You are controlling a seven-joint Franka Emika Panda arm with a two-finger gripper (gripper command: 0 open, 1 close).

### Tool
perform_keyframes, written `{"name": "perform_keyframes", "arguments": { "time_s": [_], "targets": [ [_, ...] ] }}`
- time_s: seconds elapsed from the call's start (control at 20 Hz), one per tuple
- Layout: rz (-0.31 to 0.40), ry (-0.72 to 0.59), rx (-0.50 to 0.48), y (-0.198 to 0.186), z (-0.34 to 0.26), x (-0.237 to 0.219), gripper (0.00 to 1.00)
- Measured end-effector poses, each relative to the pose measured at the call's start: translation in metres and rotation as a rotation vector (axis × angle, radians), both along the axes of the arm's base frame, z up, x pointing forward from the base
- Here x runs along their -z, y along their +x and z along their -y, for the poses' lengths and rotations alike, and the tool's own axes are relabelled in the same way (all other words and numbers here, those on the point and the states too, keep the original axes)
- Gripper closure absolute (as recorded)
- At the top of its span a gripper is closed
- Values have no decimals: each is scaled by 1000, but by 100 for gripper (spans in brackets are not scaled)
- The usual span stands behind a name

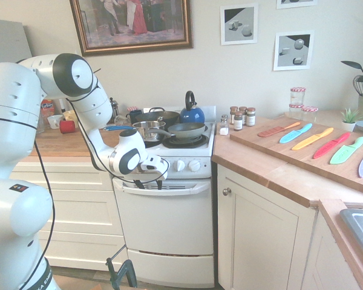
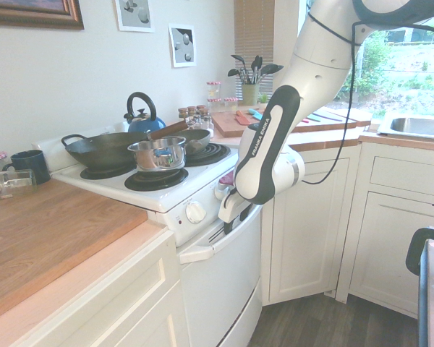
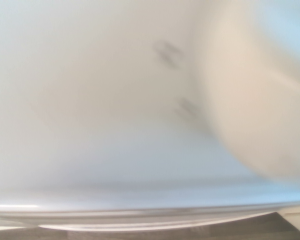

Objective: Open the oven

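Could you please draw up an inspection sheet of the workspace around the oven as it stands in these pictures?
Surface: wooden counter runs either side of the stove; the hob holds cookware.
Job's things: oven, door shut; bar handle across the top of the door.
Clutter: blue kettle, dark pan, steel pot, spice jars, coloured knives on a board, dark mug.
Grippers: gripper at the left end of the handle, fingers pointing down; open or shut not discernible.
Cables: rig cable along the arm only.
Surroundings: cream cabinet door, drawers, wall pictures, sink, window.
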State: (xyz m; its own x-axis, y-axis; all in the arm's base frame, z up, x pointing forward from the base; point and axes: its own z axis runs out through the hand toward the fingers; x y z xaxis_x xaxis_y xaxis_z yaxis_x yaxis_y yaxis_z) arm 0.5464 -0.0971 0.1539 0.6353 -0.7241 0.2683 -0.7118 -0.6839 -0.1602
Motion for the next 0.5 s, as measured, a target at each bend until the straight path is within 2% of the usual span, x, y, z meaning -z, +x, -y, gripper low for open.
{"name": "perform_keyframes", "arguments": {
  "time_s": [0.35, 0.5],
  "targets": [
    [-108, 11, 45, -59, 46, 29, 0],
    [-125, 10, 60, -74, 74, 34, 0]
  ]
}}
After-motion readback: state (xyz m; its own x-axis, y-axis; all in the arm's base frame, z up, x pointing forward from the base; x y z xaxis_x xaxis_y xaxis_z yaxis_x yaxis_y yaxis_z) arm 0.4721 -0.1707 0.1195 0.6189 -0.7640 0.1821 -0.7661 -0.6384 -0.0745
